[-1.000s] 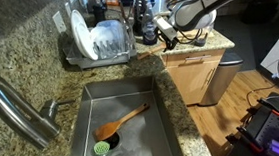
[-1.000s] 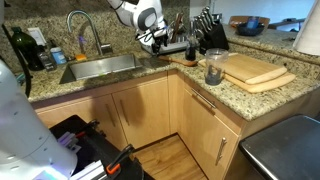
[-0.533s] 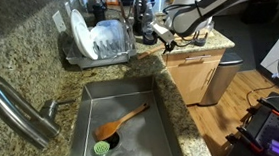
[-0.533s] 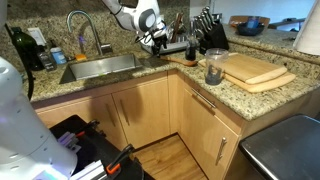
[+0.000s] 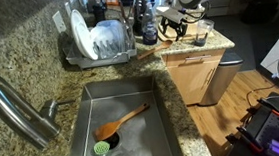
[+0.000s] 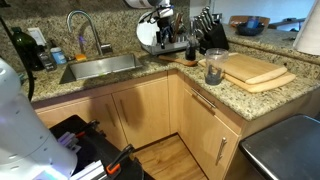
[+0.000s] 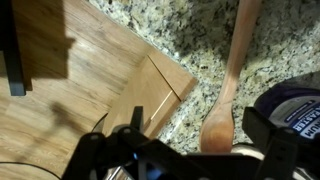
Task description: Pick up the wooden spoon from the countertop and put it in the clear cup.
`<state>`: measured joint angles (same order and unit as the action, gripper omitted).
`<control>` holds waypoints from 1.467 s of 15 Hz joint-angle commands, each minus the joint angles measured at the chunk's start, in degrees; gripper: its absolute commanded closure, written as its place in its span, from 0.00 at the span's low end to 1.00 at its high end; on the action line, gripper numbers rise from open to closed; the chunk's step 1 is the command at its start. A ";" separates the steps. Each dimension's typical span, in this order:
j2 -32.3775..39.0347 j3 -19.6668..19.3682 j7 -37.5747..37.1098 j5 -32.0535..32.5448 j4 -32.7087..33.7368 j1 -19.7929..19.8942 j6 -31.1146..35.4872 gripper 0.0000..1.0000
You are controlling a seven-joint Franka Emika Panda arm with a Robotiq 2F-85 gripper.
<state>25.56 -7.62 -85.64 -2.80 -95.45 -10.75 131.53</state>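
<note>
In the wrist view the slim brown wooden spoon [image 7: 228, 90] lies on the speckled granite countertop [image 7: 170, 40], with its handle running up to the top edge and its bowl towards me. My gripper [image 7: 205, 140] is open and hangs well above the spoon, with the bowl between the two dark fingers [image 7: 130, 128]. In an exterior view the gripper [image 5: 175, 25] hovers over the counter corner beside the dish rack. The clear cup [image 6: 214, 68] stands beside the cutting board [image 6: 255, 72]; it also shows in an exterior view [image 5: 200, 35]. I can make out the spoon in both exterior views.
A brighter orange-tan spoon [image 5: 123, 120] and a green brush [image 5: 103, 147] lie in the sink [image 5: 154, 137]. A dish rack [image 5: 75, 58] with plates, a faucet [image 6: 80, 28], dark bottles [image 6: 25, 45] and a knife block [image 6: 210, 28] stand along the counter. The cabinet's corner [image 7: 90, 60] is left of the spoon.
The arm has risen and shifted a little over the back corner beside the dish rack. The gripper stays open and empty.
</note>
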 commanded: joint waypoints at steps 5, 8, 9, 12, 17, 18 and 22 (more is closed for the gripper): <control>7.12 1.17 -3.00 -0.13 4.47 1.96 2.20 0.00; 13.08 1.17 -6.48 -1.32 9.62 2.53 5.46 0.00; 8.73 0.94 -5.10 0.26 4.69 1.84 4.15 0.00; 10.51 0.86 -5.38 0.33 5.77 1.78 4.53 0.00; 16.94 2.64 -3.91 -2.33 11.83 3.69 3.19 0.00; 18.10 3.36 -3.34 -3.10 12.77 4.06 3.95 0.00; 18.68 3.28 -4.25 -4.01 12.22 3.23 5.74 0.00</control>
<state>44.30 -4.25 -89.93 -6.78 -83.26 -7.46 137.40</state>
